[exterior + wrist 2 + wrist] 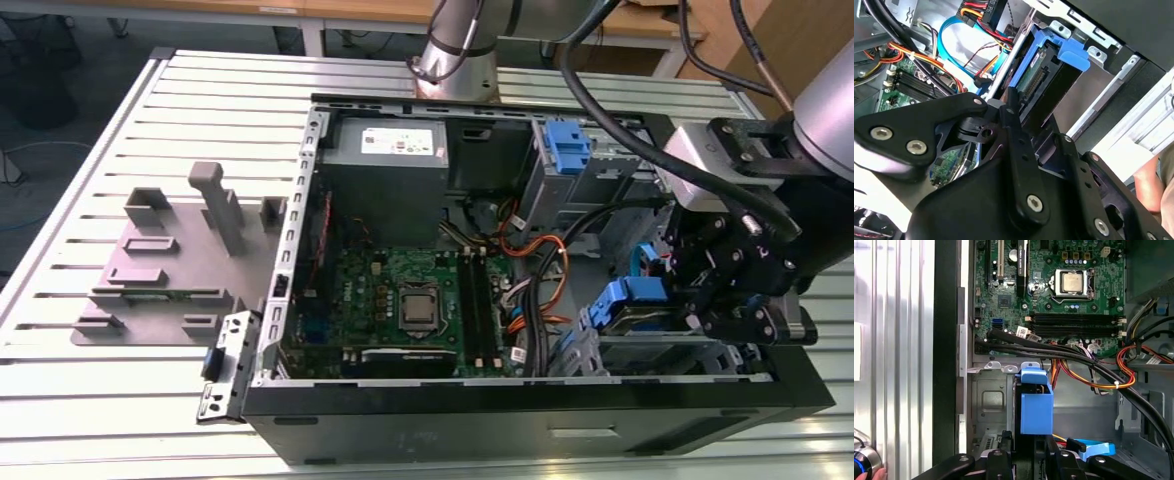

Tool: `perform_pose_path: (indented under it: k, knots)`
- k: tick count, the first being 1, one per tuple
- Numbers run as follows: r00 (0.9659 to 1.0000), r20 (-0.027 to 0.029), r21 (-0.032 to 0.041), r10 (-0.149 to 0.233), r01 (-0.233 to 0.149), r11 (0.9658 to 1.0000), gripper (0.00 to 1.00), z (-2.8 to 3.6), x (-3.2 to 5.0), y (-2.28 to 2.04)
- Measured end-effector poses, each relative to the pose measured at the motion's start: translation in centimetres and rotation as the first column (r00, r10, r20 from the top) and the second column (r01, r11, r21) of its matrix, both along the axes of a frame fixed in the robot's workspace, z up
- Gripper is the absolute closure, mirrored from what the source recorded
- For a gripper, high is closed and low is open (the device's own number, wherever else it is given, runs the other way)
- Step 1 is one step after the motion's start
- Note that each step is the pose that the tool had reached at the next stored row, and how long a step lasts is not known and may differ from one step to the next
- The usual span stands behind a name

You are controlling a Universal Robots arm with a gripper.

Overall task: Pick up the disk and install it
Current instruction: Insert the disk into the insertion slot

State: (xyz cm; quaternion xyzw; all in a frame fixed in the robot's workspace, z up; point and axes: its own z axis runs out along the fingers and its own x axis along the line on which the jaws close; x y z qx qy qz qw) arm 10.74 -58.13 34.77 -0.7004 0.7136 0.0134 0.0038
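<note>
Disk (pixel 1036 410), edge-on and blue-framed, sits clamped in the gripper (pixel 1029 465) over the metal drive bay (pixel 988 402) beside the motherboard (pixel 1014 305); best held square to that bay; eased down slowly, clear of the cables (pixel 1074 356) nearby.

Blue-framed disk (pixel 1036 412), green motherboard (pixel 1054 305), black case (pixel 534 425), grey ribbed table (pixel 107 400), orange cables (pixel 1094 384)

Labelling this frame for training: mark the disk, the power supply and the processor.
disk (pixel 1036 412): first wrist view, on its blue carrier frame.
power supply (pixel 387 195): exterior view, on the grey face below its white sticker.
processor (pixel 1071 282): first wrist view, on its metal lid.
</note>
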Motion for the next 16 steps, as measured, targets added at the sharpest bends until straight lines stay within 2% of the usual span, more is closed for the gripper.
perform_pose_path:
  k: [6,7,16]
  knots:
    - [1.0,0.0,0.001,0.0,0.0,1.0,0.64,-0.07,0.0,-0.01]
    - [1.0,0.0,0.0003,0.0,0.0,1.0,0.58,-0.03,0.0,0.0]
    - [1.0,0.0,0.0001,0.0,0.0,1.0,0.58,-0.03,0.0,0.0]
